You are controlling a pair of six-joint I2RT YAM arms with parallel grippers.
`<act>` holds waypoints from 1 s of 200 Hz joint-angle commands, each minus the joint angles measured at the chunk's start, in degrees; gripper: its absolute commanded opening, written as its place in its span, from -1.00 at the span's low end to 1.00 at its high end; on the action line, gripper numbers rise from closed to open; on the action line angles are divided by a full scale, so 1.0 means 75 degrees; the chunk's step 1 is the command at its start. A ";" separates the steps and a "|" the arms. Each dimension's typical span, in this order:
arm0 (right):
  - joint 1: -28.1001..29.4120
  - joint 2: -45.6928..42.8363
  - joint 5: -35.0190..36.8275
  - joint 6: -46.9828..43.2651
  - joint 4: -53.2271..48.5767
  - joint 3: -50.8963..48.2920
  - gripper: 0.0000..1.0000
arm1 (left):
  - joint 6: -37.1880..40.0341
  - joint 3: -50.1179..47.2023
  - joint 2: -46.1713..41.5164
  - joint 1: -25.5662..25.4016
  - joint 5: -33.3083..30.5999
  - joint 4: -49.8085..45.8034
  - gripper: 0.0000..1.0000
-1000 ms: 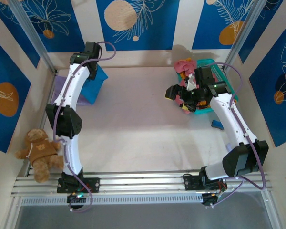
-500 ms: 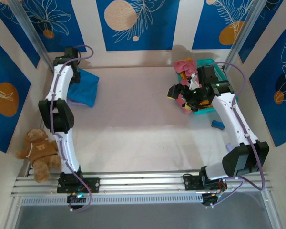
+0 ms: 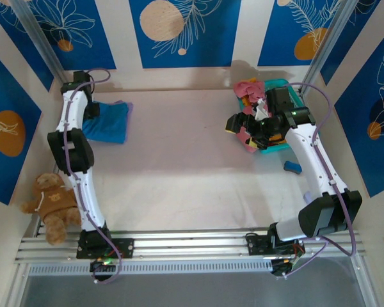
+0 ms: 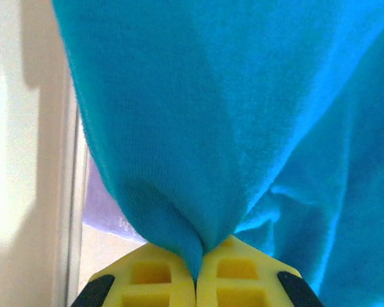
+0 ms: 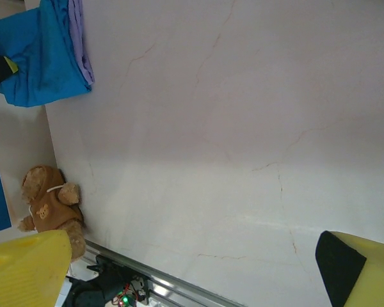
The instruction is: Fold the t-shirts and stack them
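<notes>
Looking at the counter (image 3: pixel 192 173), the big change is far left. The teal-blue t-shirt (image 3: pixel 109 121) got dragged toward the corner over the last second and now lies flatter over the lavender t-shirt (image 5: pixel 83 38), which peeks out at its edge. Far right, the turquoise mesh basket (image 3: pixel 288 86) has rose-pink t-shirts (image 3: pixel 246 86) bunched at its rim. The left claw (image 4: pixel 197 281) is pinched tight on a teal fold. The right claw (image 3: pixel 238 125) hangs spread wide beside the basket, holding nothing. My guess: teal's nearly stacked, pink's next.
</notes>
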 commanded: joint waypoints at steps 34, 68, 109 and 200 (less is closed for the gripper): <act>-0.0050 -0.0287 -0.0142 -0.0044 -0.0054 -0.0083 0.98 | -0.1107 0.0485 -0.1296 -0.0146 0.1686 -0.0489 -1.00; -0.0057 -0.0233 -0.0141 -0.0106 -0.0064 -0.0013 0.99 | -0.0952 0.0508 -0.1666 -0.0591 0.1747 -0.0449 -1.00; -0.0075 -0.0134 -0.0234 -0.0062 -0.0003 0.0010 0.99 | -0.0655 0.1158 -0.1696 -0.1166 0.1274 -0.0700 -1.00; -0.0067 -0.0084 -0.0223 -0.0070 0.0007 0.0034 0.99 | 0.0041 0.1889 -0.1194 -0.1474 0.1435 -0.0971 -1.00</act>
